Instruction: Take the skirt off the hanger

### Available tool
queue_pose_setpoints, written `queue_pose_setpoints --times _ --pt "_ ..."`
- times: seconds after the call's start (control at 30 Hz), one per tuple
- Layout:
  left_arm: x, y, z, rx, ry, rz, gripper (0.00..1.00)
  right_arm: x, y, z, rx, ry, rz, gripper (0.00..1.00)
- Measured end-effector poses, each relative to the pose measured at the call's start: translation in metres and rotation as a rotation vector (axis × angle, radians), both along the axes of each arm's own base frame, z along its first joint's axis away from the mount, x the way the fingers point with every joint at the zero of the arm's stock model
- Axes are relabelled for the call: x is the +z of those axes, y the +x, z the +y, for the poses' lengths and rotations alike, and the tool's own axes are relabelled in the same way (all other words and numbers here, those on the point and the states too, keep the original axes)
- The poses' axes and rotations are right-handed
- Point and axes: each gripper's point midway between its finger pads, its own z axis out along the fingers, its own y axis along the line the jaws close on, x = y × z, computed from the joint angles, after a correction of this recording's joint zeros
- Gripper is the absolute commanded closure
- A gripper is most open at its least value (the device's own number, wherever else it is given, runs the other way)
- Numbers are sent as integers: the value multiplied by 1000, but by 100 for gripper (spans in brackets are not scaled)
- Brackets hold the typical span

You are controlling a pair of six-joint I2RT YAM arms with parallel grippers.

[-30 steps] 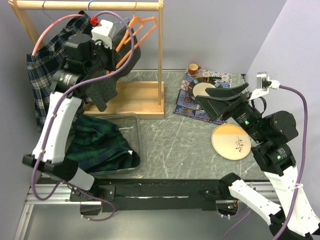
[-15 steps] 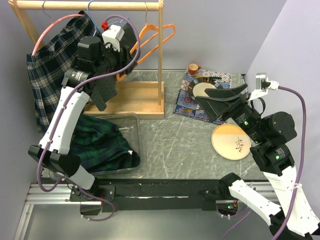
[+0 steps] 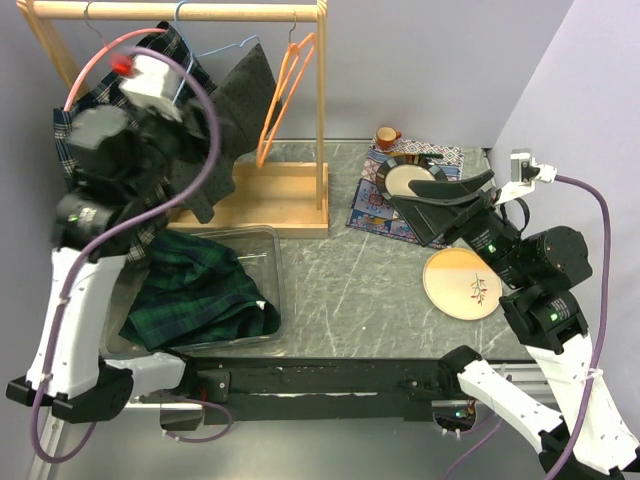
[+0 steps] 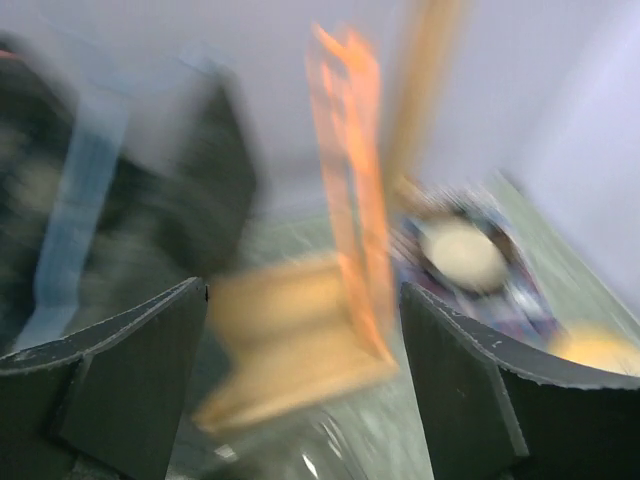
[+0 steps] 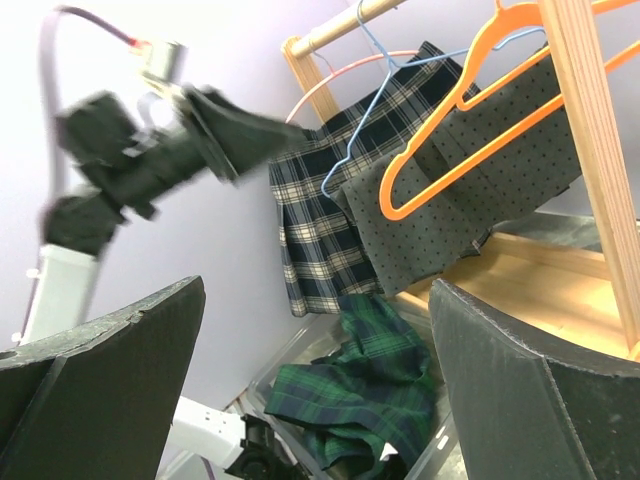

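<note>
Cloth judged soft, light and limp: grey dotted fabric skirt hung below the wooden rail, apparently on the blue wire hanger; best pinched at its waistband. Left gripper and right gripper gaped, empty

Robot lab (framed test table)
</note>
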Motion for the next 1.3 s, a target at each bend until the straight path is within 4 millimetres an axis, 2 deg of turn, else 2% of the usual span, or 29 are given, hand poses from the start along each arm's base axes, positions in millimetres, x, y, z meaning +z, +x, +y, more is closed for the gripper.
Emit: queue_pose_setpoints --times 0.07,0.13,0.27,0.37,0.5,0.57,0.63,0.9,1.07,1.17,1.2,1.27,1.3 --pt "26 5 25 142 -13 -48 16 -1 -1 -1 0 1 -1 0" --pt "40 12 53 285 -15 -71 16 -3 -3 -2 1 1 -1 0" --pt "35 36 94 454 0 -29 16 -4 -5 -1 9 7 3 0" --pt "15 72 113 498 22 38 17 -6 -3 3 27 -1 15 0" --pt "-38 107 117 473 63 177 19 -10 -1 4 27 -7 28 0" --pt "-61 114 117 456 83 232 20 -9 -2 3 23 -4 24 0" --pt "-76 117 118 453 102 264 25 -8 -2 2 19 -2 21 0" --pt "-80 122 117 423 137 252 34 2 -11 -4 13 20 -17 0" --pt "-101 131 113 397 160 269 45 2 -10 -3 13 18 -18 0" --pt "-109 135 113 389 171 281 60 3 -10 -3 13 19 -21 0" --pt "-109 136 112 386 173 278 70 3 -10 -3 14 20 -23 0" --pt "-110 137 110 374 175 276 79 4 -10 -2 17 23 -25 0" --pt "-109 138 109 365 179 273 89 4 -10 -2 19 23 -26 0"
